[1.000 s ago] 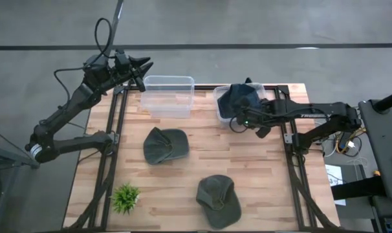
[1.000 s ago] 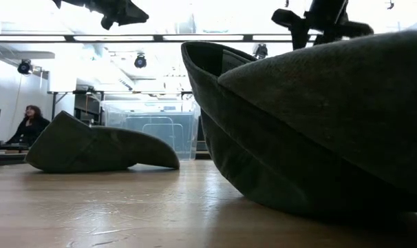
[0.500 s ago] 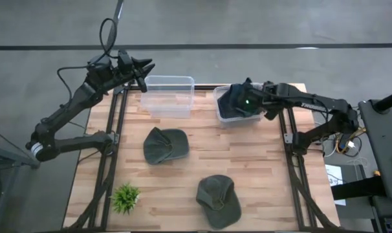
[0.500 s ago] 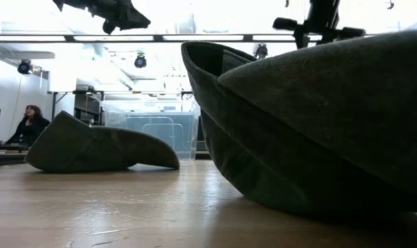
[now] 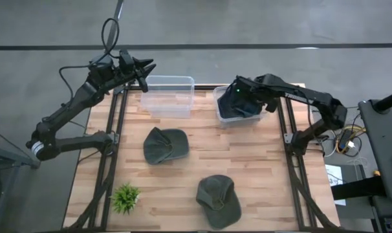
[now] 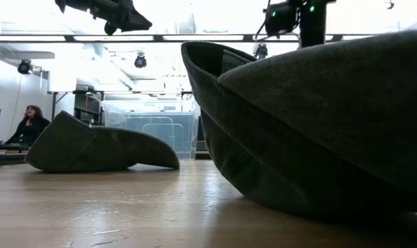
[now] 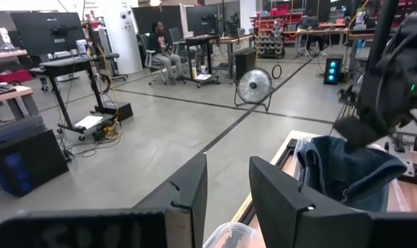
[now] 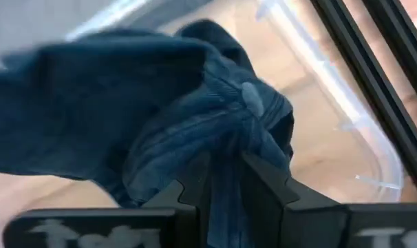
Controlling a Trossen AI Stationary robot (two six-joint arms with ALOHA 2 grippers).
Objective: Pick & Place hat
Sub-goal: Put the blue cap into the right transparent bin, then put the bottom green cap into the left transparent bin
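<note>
Since the earlier frames the right arm has swung from beside the bin to above it, and its pincer (image 8: 226, 182) has closed down into the blue hat (image 5: 240, 101). In the right wrist view the two fingers (image 8: 195, 186) stand close together with blue cloth bunched between them, so the pincer seems clamped on the hat, which lies inside the right clear bin (image 5: 220, 115) at the far edge of the table (image 5: 261, 175).

Just beside it stands a second clear bin (image 5: 167, 96), with nothing in it that I can see. Nearer the middle of the table lies one green hat (image 5: 165, 144), and a second green hat (image 5: 218, 199) lies near the front edge, well apart from both bins. A small green plant (image 5: 125, 197) is at the front left corner.

The left pincer (image 7: 226, 189) hangs above the far left corner of the table, its fingers apart, holding nothing.

I judge the task is partly done: one hat is at a bin, and two green hats are not yet picked.
</note>
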